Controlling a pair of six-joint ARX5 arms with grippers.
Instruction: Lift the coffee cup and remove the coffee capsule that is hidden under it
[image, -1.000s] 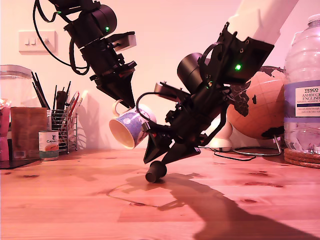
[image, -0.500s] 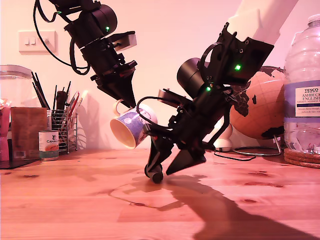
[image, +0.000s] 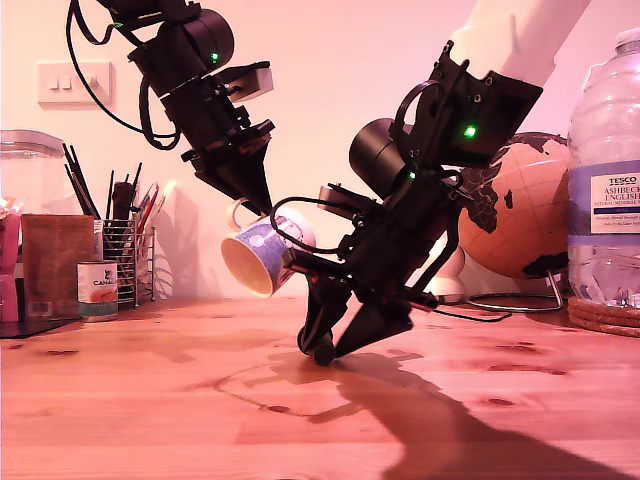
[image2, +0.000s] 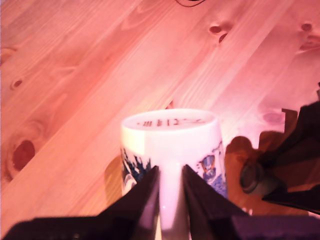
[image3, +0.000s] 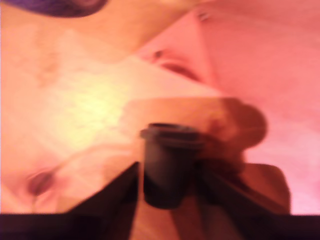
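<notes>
The coffee cup (image: 262, 255) is held clear of the wooden counter (image: 150, 400) by my first gripper (image: 258, 205), tilted with its open mouth turned toward the exterior view's left and downward. In the first wrist view the two dark fingers (image2: 142, 200) are seen closed on the loop handle, with the cup (image2: 172, 145) showing its white base and the blue-purple band below the gripper (image2: 170, 195). In the exterior view this arm comes down from the upper left. My second gripper (image: 335, 340) reaches down from the exterior view's upper right, just beside and below the raised cup, its fingers (image: 375, 325) brought narrow around the coffee capsule (image: 322, 350). The capsule is at the counter surface between the fingertips; whether it rests on the wood or is lifted slightly cannot be told. In the second wrist view, which is blurred, the dark tapered capsule (image3: 167, 162) is seen gripped between the two fingers (image3: 127, 192), rim away from the camera. In the first wrist view the capsule (image2: 250, 176) appears close beside the cup. At the exterior view's left a small labelled tin can (image: 97, 288), a wire pen holder (image: 128, 255) and a wall switch (image: 75, 83) are seen; at its right a globe (image: 520, 225) and a large water bottle (image: 605, 180) stand.
</notes>
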